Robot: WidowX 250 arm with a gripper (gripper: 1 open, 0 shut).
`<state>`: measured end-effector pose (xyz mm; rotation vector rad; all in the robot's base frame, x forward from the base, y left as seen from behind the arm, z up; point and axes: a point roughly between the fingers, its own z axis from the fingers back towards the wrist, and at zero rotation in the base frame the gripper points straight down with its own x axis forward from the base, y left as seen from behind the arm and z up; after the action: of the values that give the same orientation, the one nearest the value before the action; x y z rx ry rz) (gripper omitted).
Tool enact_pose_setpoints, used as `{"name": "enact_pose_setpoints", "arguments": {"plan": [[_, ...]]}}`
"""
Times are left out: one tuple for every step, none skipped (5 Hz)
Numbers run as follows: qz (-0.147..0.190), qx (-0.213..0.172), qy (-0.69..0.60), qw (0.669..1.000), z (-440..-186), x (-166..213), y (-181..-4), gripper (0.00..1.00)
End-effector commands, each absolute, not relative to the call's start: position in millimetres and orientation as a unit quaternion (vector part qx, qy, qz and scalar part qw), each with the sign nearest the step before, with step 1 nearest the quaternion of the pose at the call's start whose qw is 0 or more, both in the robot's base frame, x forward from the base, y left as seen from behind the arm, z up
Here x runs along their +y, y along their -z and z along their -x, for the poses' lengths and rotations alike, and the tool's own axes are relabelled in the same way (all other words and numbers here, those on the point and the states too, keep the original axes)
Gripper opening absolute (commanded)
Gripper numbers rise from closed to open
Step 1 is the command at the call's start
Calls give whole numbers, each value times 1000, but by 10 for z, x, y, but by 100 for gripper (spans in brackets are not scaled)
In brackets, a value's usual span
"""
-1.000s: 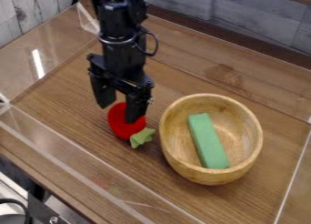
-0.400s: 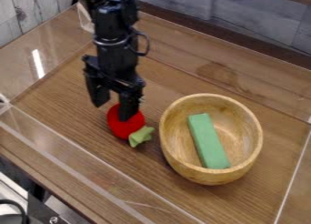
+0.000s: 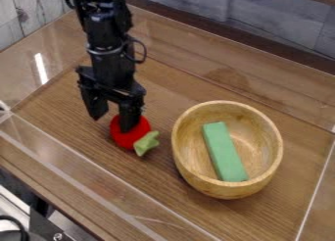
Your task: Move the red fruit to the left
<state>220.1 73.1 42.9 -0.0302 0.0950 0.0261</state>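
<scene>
Since a second ago, my arm has slid toward the left of the frame and the red fruit (image 3: 127,133) has gone with it, ending up farther from the wooden bowl (image 3: 229,148) than it was. From my seat I see the pincer (image 3: 110,110) pointing straight down with its black fingers (image 3: 129,110) spread wide apart, one on each side of the top of the fruit; the right-hand finger looks to be against the red body, though I cannot tell if the other touches. Nothing is lifted: the fruit sits on the table (image 3: 78,176) in the centre-left of the frame, its light green stem poking out toward the lower right. Right of it, the bowl holds the green block (image 3: 222,151) lying lengthwise inside.
</scene>
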Motion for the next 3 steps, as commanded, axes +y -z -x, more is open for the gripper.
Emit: {"name": "enact_pose_setpoints", "arguments": {"plan": [[6,24,-29,999,-2206,640,-524,100],[6,23,-37,999,-2250,591,-510,100],[6,23,-46,999,-2292,561,-496,100]]}}
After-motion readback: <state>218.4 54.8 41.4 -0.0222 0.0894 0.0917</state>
